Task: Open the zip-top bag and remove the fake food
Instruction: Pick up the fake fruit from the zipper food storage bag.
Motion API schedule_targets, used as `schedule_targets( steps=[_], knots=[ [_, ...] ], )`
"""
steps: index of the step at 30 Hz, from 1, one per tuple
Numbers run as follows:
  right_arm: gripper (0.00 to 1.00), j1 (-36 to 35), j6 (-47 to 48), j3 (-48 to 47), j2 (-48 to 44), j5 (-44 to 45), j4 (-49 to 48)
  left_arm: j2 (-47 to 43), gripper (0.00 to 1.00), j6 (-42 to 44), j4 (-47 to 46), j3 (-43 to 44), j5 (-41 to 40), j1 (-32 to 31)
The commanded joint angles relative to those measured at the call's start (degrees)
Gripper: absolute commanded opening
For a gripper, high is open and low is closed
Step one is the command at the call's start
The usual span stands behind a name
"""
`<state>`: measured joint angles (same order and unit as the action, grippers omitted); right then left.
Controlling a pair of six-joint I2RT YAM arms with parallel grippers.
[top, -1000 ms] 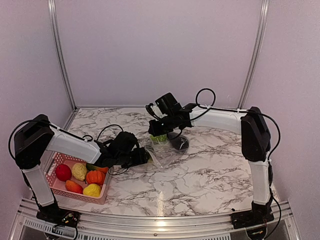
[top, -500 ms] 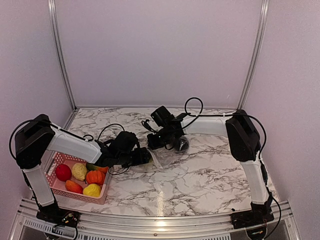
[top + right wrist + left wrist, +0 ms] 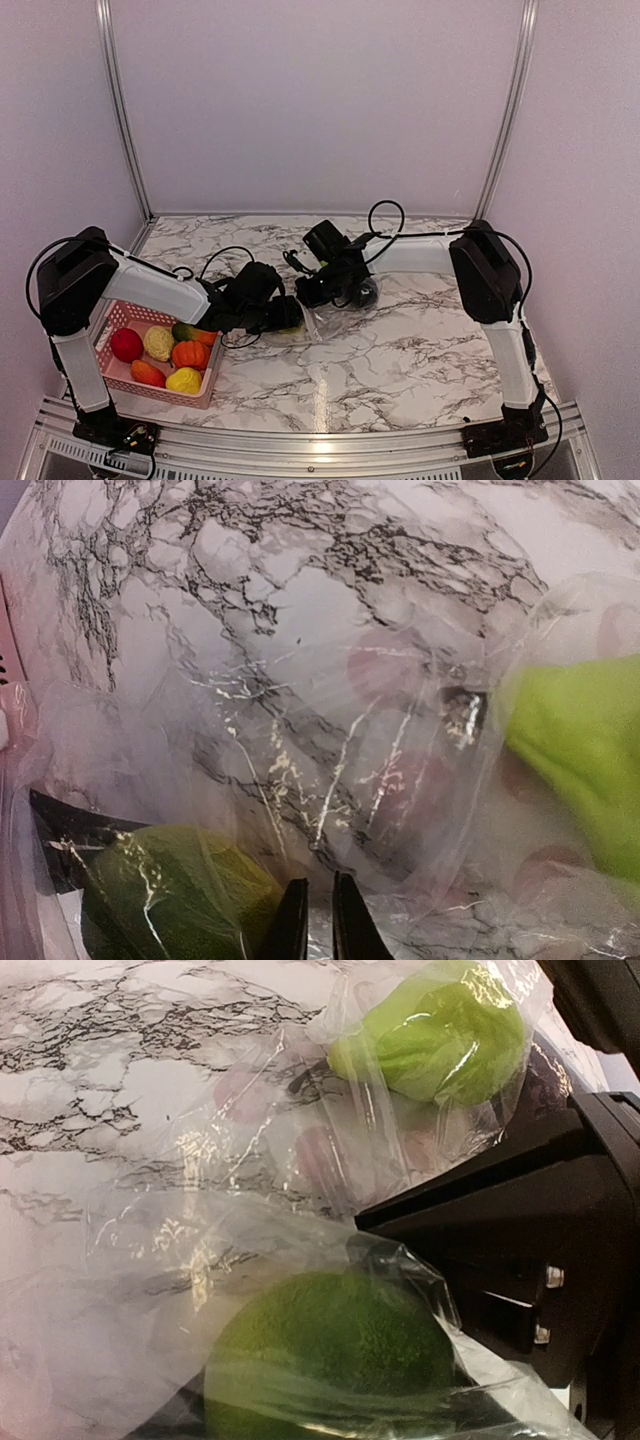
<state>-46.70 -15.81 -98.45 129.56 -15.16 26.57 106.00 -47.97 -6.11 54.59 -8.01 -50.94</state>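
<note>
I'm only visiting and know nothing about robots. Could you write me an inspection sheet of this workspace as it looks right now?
Surface: marble-patterned table.
Job's things: clear bag lies mid-table, its film over a light green piece and a dark green fruit; apple, pumpkin, lemon and others sit in the pink basket.
Clutter: nothing seen.
Hands: left hand set wide around the dark green fruit, grip unclear; right hand nearly closed, apparently pinching bag film.
Cables: black loops on both arms, off the bag.
Surroundings: plain pale walls, metal frame posts.
</note>
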Motion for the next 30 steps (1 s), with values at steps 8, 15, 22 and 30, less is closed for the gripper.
schedule_targets(
  steps=[8, 15, 22, 30],
  knots=[
    [0.11, 1.58, -3.6, 2.92, -4.02, 4.86, -3.47, -5.66, 0.53, 2.97, 5.03, 0.61, -1.29, -0.63],
    [0.12, 2.81, -5.33, 4.56, -4.5, 6.27, -5.97, -10.15, 0.52, 3.93, 9.81, -0.67, 1.44, -1.21],
    [0.12, 3.1, -5.7, 5.07, -4.78, 7.3, -7.73, -15.01, 0.52, 2.93, 12.81, -3.25, 5.26, -1.54],
    [0.13, 3.36, -5.44, 5.2, -4.88, 7.81, -8.26, -21.94, 0.52, 1.16, 19.59, -6.42, 6.44, -1.86]
  ],
)
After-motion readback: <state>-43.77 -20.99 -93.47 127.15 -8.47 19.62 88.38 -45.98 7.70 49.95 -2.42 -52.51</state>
